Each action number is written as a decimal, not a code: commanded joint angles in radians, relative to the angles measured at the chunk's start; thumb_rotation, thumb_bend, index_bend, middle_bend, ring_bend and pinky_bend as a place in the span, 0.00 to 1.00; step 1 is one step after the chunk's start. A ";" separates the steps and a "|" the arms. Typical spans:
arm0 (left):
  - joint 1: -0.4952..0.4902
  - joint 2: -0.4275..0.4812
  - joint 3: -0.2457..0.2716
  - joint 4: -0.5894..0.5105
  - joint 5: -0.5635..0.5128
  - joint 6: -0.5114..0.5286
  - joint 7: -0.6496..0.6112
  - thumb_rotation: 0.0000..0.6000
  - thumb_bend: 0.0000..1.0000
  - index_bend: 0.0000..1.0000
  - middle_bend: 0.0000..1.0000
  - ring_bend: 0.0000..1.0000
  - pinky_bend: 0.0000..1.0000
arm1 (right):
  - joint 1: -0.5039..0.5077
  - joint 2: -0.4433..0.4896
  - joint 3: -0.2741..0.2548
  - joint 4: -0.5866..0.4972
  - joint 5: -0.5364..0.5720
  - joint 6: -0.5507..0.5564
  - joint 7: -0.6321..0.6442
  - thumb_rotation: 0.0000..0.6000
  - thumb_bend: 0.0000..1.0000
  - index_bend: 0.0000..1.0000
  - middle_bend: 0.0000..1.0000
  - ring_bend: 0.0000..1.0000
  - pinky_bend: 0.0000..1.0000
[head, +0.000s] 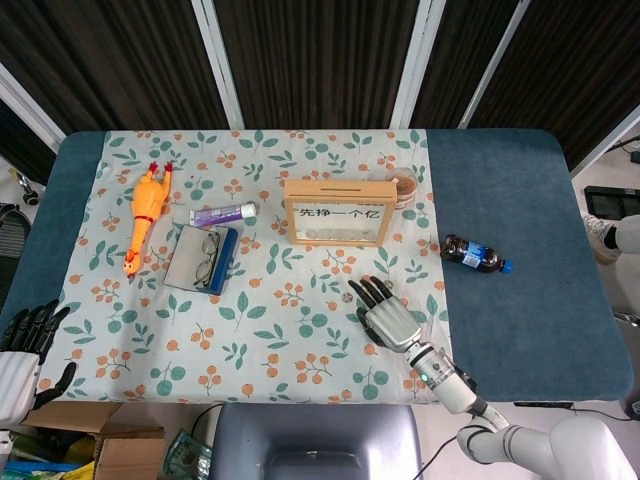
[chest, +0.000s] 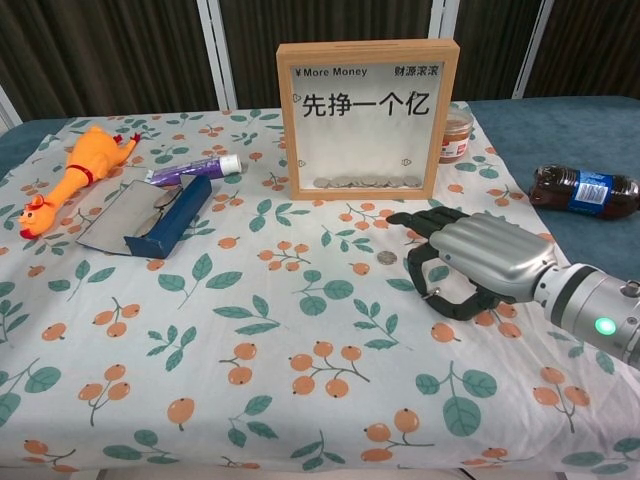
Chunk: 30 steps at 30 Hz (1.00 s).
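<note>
My right hand (head: 385, 315) (chest: 470, 262) lies palm down on the flowered cloth (chest: 250, 330), index finger bent down to the thumb, the other fingers stretched forward, thumb curled under it. Just left of its fingertips a small coin (chest: 386, 258) (head: 346, 297) lies on the cloth, and the hand does not touch it. A small silvery bit shows at the thumb's tip. A wooden glass-fronted money box (chest: 367, 118) (head: 335, 212), with coins along its bottom, stands upright behind the hand. Off the table's front left corner, my left hand (head: 25, 345) holds nothing, its fingers apart.
A rubber chicken (head: 143, 215), a purple tube (head: 222, 214) and a blue glasses case with glasses (head: 202, 258) lie at the left. A small jar (chest: 456, 135) stands by the box's right side. A dark drink bottle (chest: 585, 190) lies on the blue table at right.
</note>
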 joint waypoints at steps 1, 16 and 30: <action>-0.001 0.000 0.000 0.001 -0.001 -0.003 -0.003 1.00 0.39 0.00 0.00 0.00 0.00 | 0.001 0.000 0.000 0.001 0.000 0.003 0.007 1.00 0.55 0.67 0.09 0.00 0.00; -0.001 0.000 0.001 0.001 0.005 -0.001 -0.007 1.00 0.39 0.00 0.00 0.00 0.00 | -0.001 0.006 0.006 -0.007 -0.003 0.041 0.010 1.00 0.55 0.75 0.13 0.00 0.00; -0.012 -0.009 0.002 0.004 0.007 -0.021 0.014 1.00 0.39 0.00 0.00 0.00 0.00 | 0.042 0.277 0.175 -0.452 0.041 0.124 -0.023 1.00 0.55 0.76 0.14 0.00 0.00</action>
